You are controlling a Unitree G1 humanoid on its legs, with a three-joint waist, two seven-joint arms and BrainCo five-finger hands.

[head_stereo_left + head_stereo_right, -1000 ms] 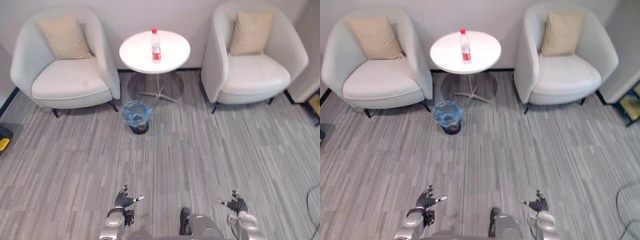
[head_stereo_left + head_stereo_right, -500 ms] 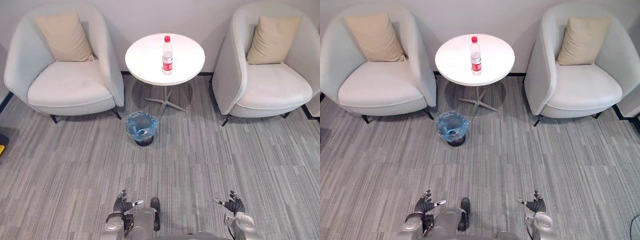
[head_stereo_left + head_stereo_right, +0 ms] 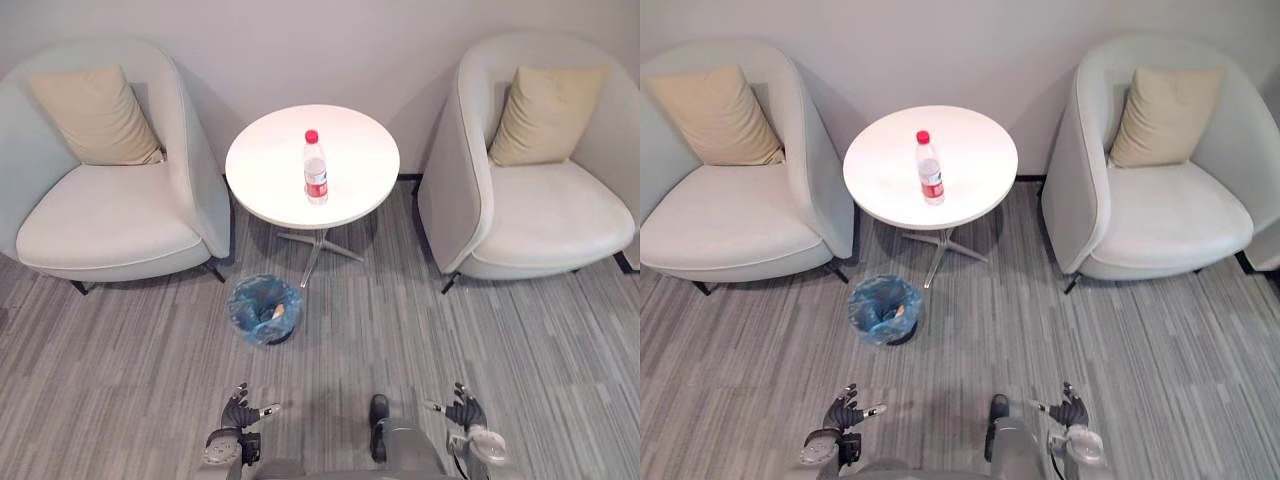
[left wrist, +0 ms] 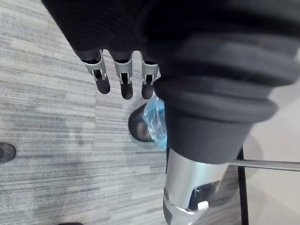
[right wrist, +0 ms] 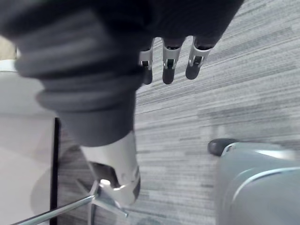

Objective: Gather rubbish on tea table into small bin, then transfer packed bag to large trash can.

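So we've got a water bottle (image 3: 315, 168) standing upright near the middle of the round white table (image 3: 355, 190), with the left armchair (image 3: 100, 215) and right armchair (image 3: 545, 210) on either side. The small bin (image 3: 238, 308) with its blue bag (image 3: 252, 293) sits on the carpet (image 3: 130, 380) just in front of the table, with a bit of rubbish (image 3: 278, 313) inside. Our left hand (image 3: 238, 412) and right hand (image 3: 464, 412) hang low over the carpet, fingers relaxed and holding nothing.

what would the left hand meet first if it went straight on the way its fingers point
Most likely the blue-lined small bin, standing on the carpet ahead of the left hand. The carpet between them looks free, though depth is unclear.
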